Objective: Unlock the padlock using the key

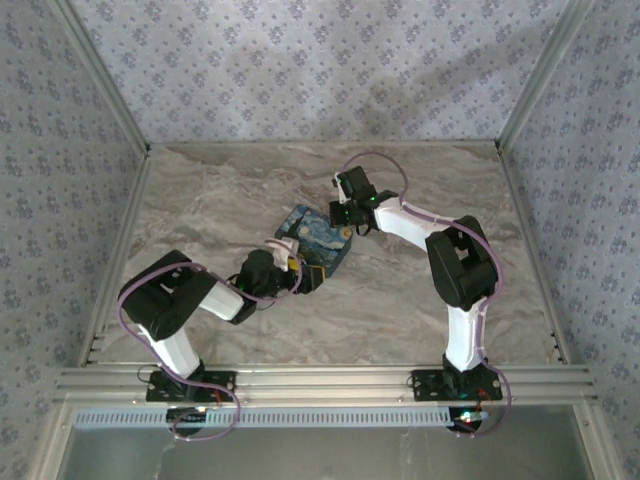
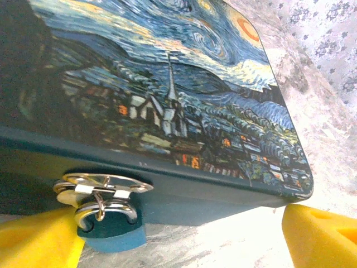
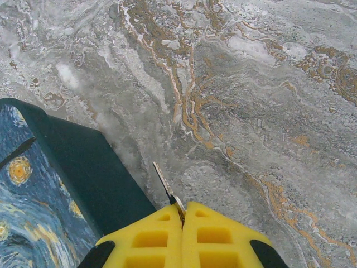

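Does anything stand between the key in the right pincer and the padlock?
Yes, the box itself. The right pincer holds the key beside the box's far edge, while the padlock hangs from the clasp on the opposite, near side.

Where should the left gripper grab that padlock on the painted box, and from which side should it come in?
Take the padlock by its teal body, jaws across its sides, coming straight at the box wall it hangs on. The body hangs below the hasp, while the shackle is thin and threaded through it. The open left gripper faces that wall, padlock beside one finger.
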You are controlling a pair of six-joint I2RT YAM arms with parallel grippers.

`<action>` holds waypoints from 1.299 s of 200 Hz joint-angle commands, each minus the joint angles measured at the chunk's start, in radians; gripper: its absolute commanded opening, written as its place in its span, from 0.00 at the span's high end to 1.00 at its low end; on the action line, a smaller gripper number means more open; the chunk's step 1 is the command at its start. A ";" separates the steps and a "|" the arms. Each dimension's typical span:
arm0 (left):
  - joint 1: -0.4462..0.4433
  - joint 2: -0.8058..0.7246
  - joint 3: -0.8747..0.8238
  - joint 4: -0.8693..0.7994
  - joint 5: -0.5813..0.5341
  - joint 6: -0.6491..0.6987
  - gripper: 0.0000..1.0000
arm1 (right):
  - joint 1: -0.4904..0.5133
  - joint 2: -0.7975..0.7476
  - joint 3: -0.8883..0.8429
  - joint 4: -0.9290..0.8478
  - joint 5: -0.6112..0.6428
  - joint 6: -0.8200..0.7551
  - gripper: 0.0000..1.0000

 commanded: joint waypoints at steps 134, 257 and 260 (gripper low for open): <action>0.029 0.078 0.040 0.153 0.237 -0.089 0.32 | 0.027 0.033 -0.056 -0.155 -0.045 -0.012 1.00; -0.018 0.084 -0.010 0.234 0.226 -0.110 0.29 | 0.028 0.039 -0.050 -0.161 -0.036 -0.003 1.00; -0.022 0.086 -0.012 0.236 0.220 -0.111 0.28 | 0.030 0.039 -0.050 -0.161 -0.037 -0.003 1.00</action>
